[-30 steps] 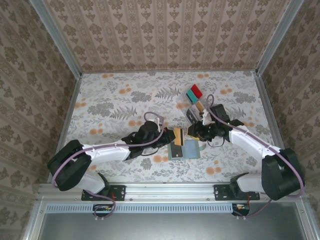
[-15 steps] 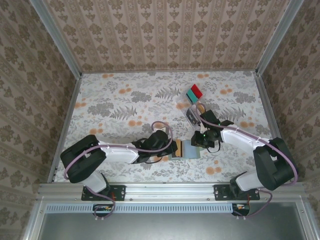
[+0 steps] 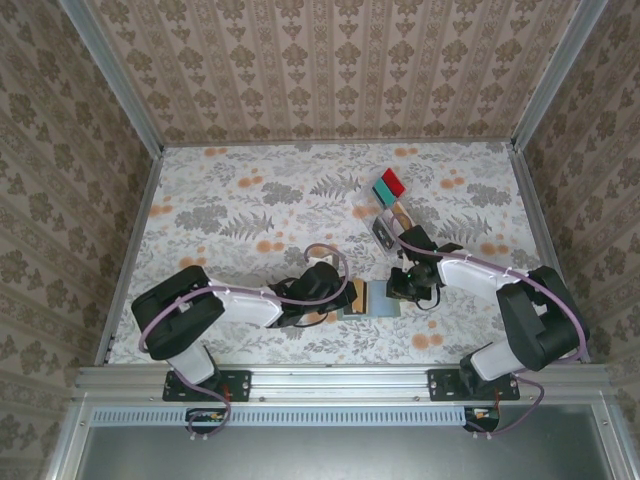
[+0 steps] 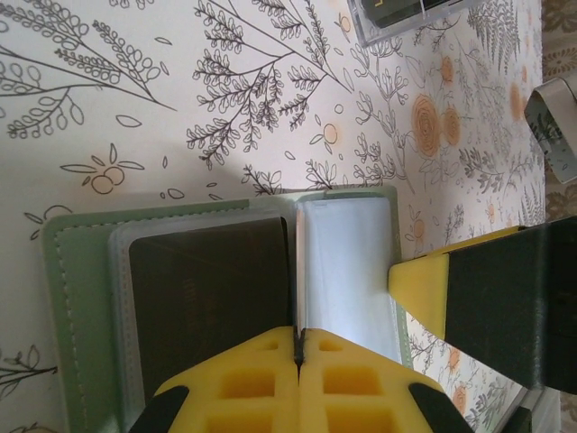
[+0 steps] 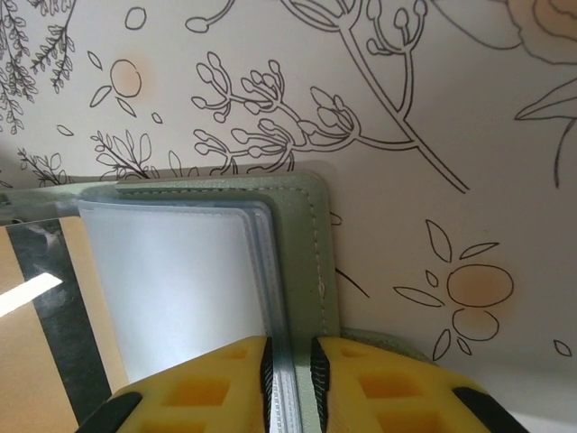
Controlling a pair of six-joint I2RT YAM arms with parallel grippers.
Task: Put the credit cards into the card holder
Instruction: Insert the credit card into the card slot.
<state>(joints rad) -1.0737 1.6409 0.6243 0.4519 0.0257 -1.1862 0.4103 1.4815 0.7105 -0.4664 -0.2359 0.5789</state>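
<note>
A staged robot test cell: wallpaper-patterned panels (image 3: 330, 60) in aluminium framing (image 3: 340, 382) stand around the floral-covered table (image 3: 230, 210).

One card holder (image 3: 379, 299), one clear tray (image 3: 381, 233), one red card (image 3: 393, 181), one teal card (image 3: 383, 191)

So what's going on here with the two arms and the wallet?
Both arms are at the open wallet. The left gripper is shut on a tan card, held on edge over the wallet's middle. The right gripper pinches the clear sleeves at one edge. A dark card already sits in a sleeve. The tray holds more cards.
</note>
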